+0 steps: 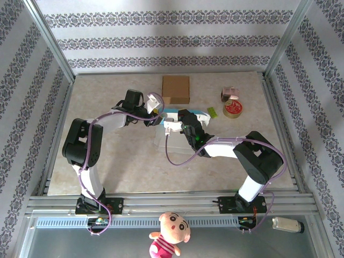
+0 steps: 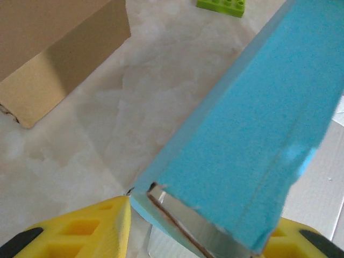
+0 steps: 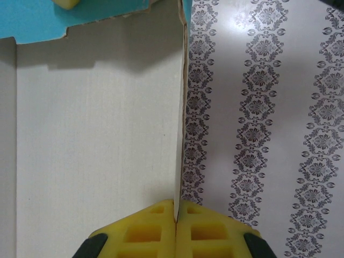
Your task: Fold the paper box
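On table [image 1: 107,161], paper box [image 1: 201,114], lengthwise left-right

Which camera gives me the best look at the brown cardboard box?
The top external view is best. It shows the brown cardboard box from above with its full outline, so you can judge its shape and position. The left wrist view catches one corner and a shaded side up close, cut off by the frame edge.

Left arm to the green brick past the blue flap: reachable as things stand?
Probably not yet: the left gripper is open around the paper box flap. The green brick lies on open table just beyond, so it looks reachable once the gripper backs off.
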